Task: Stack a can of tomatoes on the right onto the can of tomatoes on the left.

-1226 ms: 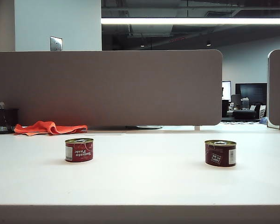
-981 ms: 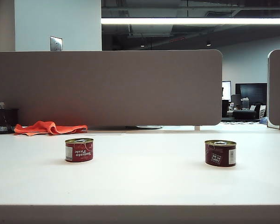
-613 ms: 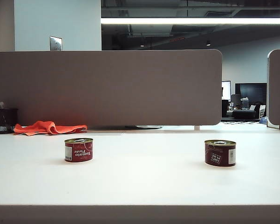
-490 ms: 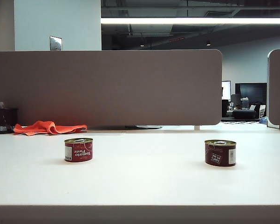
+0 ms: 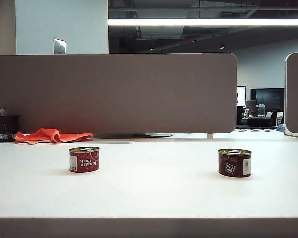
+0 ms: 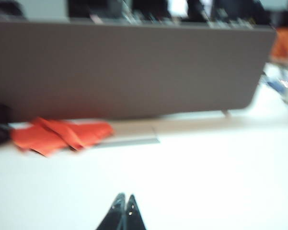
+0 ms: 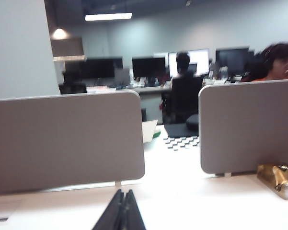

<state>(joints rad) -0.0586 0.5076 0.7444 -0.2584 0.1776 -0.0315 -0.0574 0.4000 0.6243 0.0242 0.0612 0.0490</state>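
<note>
Closed fingers on both the left gripper (image 6: 124, 213) and right gripper (image 7: 120, 211); neither wrist view shows a can. Upright right can (image 5: 234, 162) sits well apart from left can (image 5: 84, 159), likely nearer the right arm.

red cans (image 5: 84, 159) (image 5: 234, 163), orange cloth (image 5: 52, 135), white table (image 5: 149, 193), grey partition (image 5: 114, 94).

The white bench (image 5: 149, 193) lies bare between the left red tomato can (image 5: 84, 159) and the right dark-red tomato can (image 5: 234, 162), which stand well apart. A grey partition panel (image 5: 114, 93) walls the far edge, with a crumpled orange cloth (image 5: 52, 135) beside a black mesh cup (image 5: 5, 128) at its foot. The left pincer (image 6: 125, 211) and right pincer (image 7: 122, 207), both closed, hover over bare bench.
</note>
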